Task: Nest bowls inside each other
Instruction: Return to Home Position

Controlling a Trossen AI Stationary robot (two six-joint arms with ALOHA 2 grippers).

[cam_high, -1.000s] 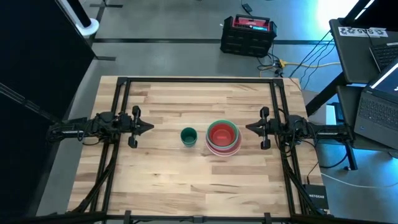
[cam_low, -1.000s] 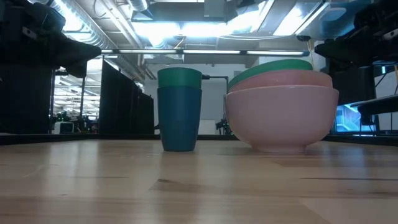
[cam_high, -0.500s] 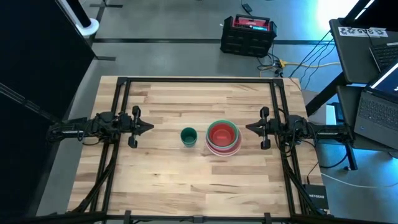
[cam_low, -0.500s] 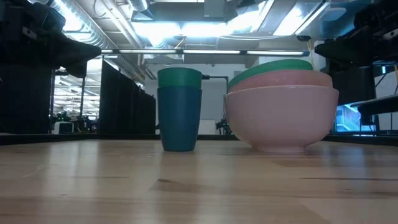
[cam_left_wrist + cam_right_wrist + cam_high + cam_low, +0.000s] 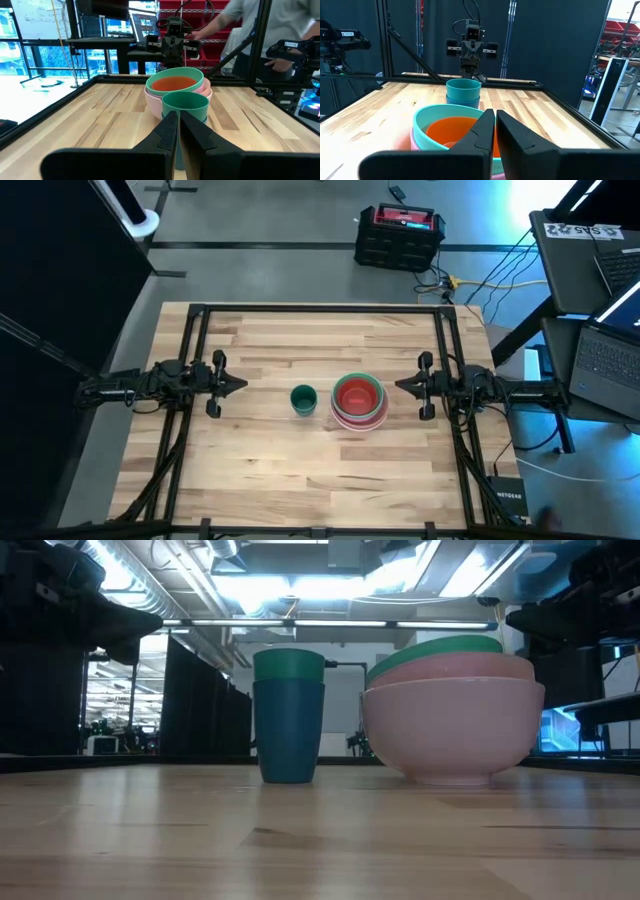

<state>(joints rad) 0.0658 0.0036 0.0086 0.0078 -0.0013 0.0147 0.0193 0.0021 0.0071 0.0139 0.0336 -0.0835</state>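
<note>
Near the table's middle stands a stack of nested bowls (image 5: 359, 401): a red one inside a green one, inside pink ones, with the outermost pink bowl (image 5: 455, 730) resting on its base. Left of it, a small green cup sits inside a small dark blue one (image 5: 303, 399) (image 5: 288, 730), upright on the wood. My left gripper (image 5: 243, 384) (image 5: 177, 114) hovers shut to the left of them, pointing level at them. My right gripper (image 5: 398, 386) (image 5: 495, 112) hovers shut to the right of the stack, facing it. Neither touches a bowl.
Black frame rails (image 5: 190, 380) (image 5: 448, 370) run along the table's left and right sides and across its far edge. A person (image 5: 250, 20) stands beyond the table's right side. A black and red case (image 5: 400, 235) lies on the floor behind, laptops (image 5: 610, 350) to the right.
</note>
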